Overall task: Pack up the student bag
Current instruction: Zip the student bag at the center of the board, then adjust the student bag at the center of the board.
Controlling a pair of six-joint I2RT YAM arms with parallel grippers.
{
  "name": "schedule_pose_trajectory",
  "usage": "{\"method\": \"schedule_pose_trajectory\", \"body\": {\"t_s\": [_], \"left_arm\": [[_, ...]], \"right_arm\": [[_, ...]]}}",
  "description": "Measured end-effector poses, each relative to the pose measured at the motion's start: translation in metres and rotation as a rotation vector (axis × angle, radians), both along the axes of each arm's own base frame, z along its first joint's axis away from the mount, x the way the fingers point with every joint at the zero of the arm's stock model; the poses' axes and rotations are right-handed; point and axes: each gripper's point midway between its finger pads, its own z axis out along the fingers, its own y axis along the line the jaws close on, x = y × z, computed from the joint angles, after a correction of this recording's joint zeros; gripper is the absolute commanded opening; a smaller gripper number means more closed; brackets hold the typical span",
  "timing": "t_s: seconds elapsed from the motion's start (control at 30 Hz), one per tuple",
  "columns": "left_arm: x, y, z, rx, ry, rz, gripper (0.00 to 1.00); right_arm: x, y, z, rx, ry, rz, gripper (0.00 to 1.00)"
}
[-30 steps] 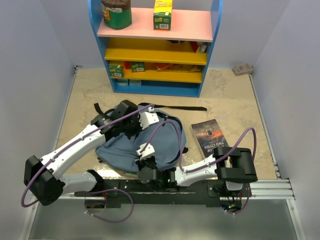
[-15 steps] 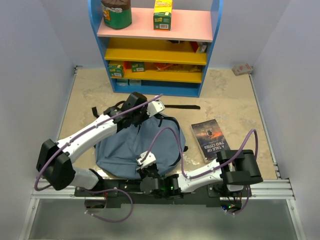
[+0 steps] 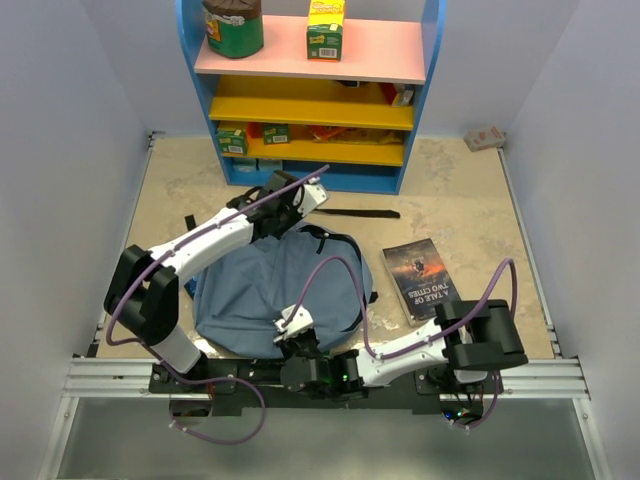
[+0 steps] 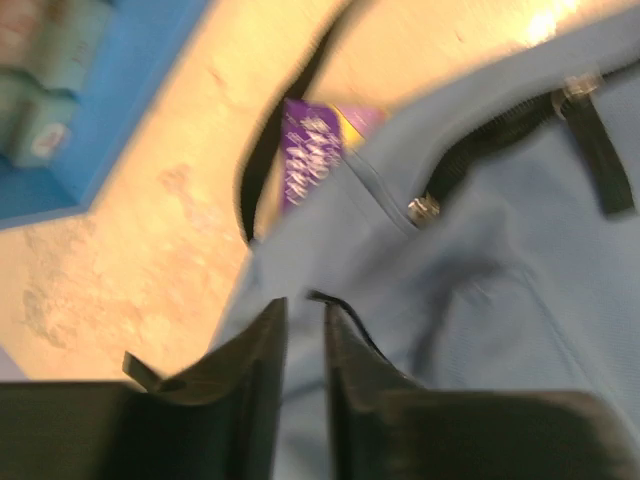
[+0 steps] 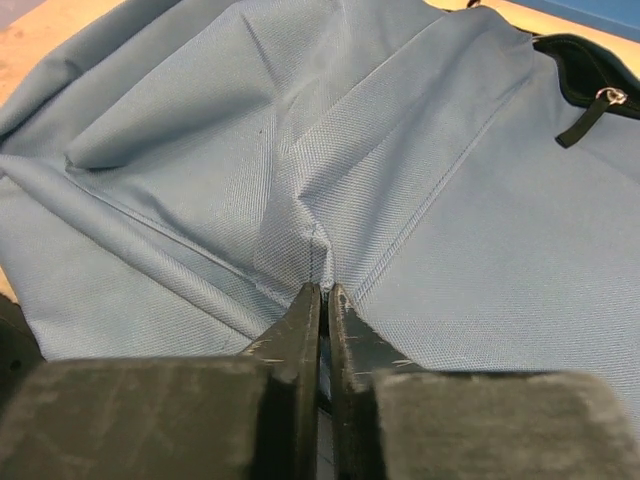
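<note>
**Operator:** Where is the soft grey-blue fabric backpack (image 3: pixel 250 290) located?

**Technician:** Flat on the bench (image 3: pixel 460 190), beneath the fingers. A fold is pinched by the closed right fingers (image 5: pixel 298 335). The left fingers (image 4: pixel 262 345) are almost shut near the zip (image 4: pixel 490 135); grip undetermined.

**Operator:** Risk?

**Technician:** The fold may be lost if pulled sharply.
</note>
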Motion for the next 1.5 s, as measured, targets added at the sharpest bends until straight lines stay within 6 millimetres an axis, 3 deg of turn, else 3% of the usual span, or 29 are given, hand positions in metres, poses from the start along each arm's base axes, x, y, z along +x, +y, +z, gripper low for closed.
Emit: {"method": "schedule_pose_trajectory", "body": {"t_s": [0.03,0.07,0.1,0.17,0.23,0.37,0.43,0.5,0.57,0.63,0.8,0.9,0.97,1.07,1.2,1.23,1.27,1.3,1.33,1.43,1.5], "left_arm": [[0.000,-0.002,0.001,-0.008,0.003,-0.001,0.48],[0.004,-0.004,0.007,-0.024,-0.014,0.006,0.66],[0.010,-0.005,0.015,-0.043,-0.030,0.013,0.75],[0.020,-0.006,0.035,-0.092,-0.069,0.027,0.90],[0.023,-0.002,0.055,-0.138,-0.099,0.042,0.96],[0.021,0.033,0.108,-0.233,-0.168,0.101,1.00],[0.017,0.059,0.133,-0.261,-0.220,0.143,1.00],[0.009,0.088,0.145,-0.261,-0.261,0.190,1.00],[-0.002,0.115,0.137,-0.234,-0.252,0.232,1.00],[-0.016,0.135,0.112,-0.197,-0.190,0.257,1.00],[-0.059,0.179,0.036,-0.099,0.038,0.323,1.00],[-0.079,0.190,0.015,-0.084,0.129,0.326,1.00],[-0.091,0.188,0.006,-0.092,0.175,0.307,0.93],[-0.101,0.180,-0.005,-0.111,0.227,0.264,0.81],[-0.113,0.173,-0.023,-0.131,0.302,0.226,0.60],[-0.114,0.171,-0.028,-0.135,0.322,0.221,0.46],[-0.116,0.169,-0.032,-0.142,0.340,0.218,0.38],[-0.117,0.167,-0.037,-0.153,0.361,0.213,0.31],[-0.118,0.165,-0.039,-0.161,0.374,0.211,0.16],[-0.117,0.157,-0.042,-0.202,0.400,0.200,0.00],[-0.113,0.152,-0.038,-0.226,0.412,0.199,0.00]], "right_arm": [[0.000,0.000,0.002,0.002,0.001,0.004,0.28],[-0.002,0.000,0.004,0.003,0.005,0.017,0.33],[-0.005,-0.001,0.010,0.012,0.009,0.036,0.36],[-0.004,-0.005,0.027,0.054,0.023,0.065,0.43],[0.010,-0.015,0.052,0.118,0.032,0.060,0.52],[0.091,-0.063,0.117,0.287,0.013,-0.087,0.68],[0.134,-0.093,0.134,0.309,-0.009,-0.188,0.75],[0.164,-0.107,0.137,0.278,-0.010,-0.238,0.78],[0.195,-0.115,0.128,0.204,0.012,-0.281,0.83],[0.215,-0.115,0.105,0.111,0.055,-0.288,0.86],[0.228,-0.127,0.021,-0.141,0.207,-0.270,0.87],[0.230,-0.143,-0.015,-0.252,0.282,-0.287,0.84],[0.229,-0.153,-0.025,-0.292,0.308,-0.303,0.81],[0.228,-0.162,-0.030,-0.326,0.324,-0.322,0.66],[0.225,-0.165,-0.033,-0.334,0.337,-0.330,0.39],[0.224,-0.164,-0.033,-0.329,0.339,-0.330,0.33],[0.223,-0.164,-0.033,-0.320,0.344,-0.326,0.26],[0.222,-0.163,-0.033,-0.313,0.347,-0.321,0.05],[0.220,-0.164,-0.033,-0.305,0.350,-0.318,0.00],[0.216,-0.166,-0.026,-0.268,0.350,-0.321,0.00],[0.214,-0.166,-0.018,-0.238,0.345,-0.321,0.00]]}}
